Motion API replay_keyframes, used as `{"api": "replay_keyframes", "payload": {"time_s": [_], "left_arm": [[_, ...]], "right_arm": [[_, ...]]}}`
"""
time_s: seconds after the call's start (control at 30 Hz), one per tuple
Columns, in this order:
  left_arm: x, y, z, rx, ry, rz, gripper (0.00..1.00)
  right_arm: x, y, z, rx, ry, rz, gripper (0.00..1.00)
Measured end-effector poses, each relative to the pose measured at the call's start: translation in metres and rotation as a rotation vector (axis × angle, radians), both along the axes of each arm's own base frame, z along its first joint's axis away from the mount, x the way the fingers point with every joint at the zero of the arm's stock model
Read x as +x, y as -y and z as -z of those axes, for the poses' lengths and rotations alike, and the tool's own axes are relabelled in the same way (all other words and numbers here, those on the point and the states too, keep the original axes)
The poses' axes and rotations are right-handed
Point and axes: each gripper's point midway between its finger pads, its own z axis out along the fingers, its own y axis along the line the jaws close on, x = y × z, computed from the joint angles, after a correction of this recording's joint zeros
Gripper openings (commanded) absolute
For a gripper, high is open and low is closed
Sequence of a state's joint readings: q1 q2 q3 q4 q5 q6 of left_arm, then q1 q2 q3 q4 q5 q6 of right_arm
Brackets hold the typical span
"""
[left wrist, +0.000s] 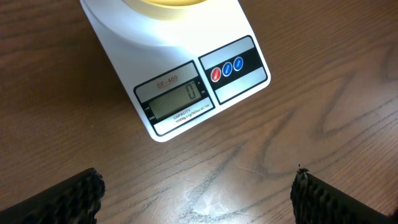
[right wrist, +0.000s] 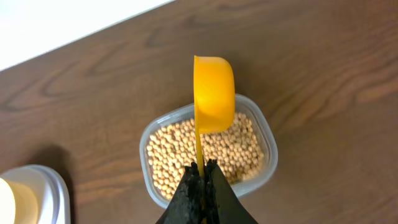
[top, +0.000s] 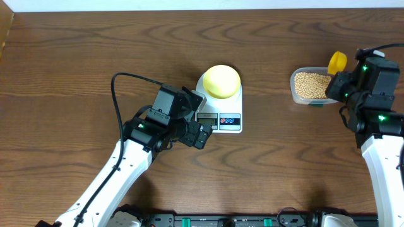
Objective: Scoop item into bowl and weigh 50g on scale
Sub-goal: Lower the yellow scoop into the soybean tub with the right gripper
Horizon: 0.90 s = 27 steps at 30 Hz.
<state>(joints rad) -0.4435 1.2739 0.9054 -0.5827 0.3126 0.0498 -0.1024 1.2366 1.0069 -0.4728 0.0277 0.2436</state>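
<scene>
Here, the overhead view shows the bowl point(top: 221, 81) sitting on the platform of the scale point(top: 219, 107), with the beans point(top: 310, 85) in a clear tub point(top: 293, 88) well to the scale's right on the surface point(top: 76, 50). Only the left wrist view resolves the display point(left wrist: 180, 99), which reads zero; the left claw point(left wrist: 199, 196) hangs released just before the scale's button end. The right wrist and overhead views show the right claw point(right wrist: 202, 171) clenched on the handle of a yellow scoop point(right wrist: 213, 93) above the tub.
</scene>
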Motion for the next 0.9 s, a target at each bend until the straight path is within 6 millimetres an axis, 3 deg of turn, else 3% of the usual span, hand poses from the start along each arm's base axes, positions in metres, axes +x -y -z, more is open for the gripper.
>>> {"api": "replay_keyframes", "payload": {"time_s": [0.23,0.9], "left_arm": [[0.0001,0.0000,0.0000,0.000,0.000,0.000,0.98],[0.0001,0.0000,0.0000,0.000,0.000,0.000,0.98]], "right_arm": [[-0.0110,0.0001,0.0120,0.001,-0.066,0.004,0.01],[-0.0085,0.0022,0.0090,-0.008,-0.051,0.012,0.01]]}}
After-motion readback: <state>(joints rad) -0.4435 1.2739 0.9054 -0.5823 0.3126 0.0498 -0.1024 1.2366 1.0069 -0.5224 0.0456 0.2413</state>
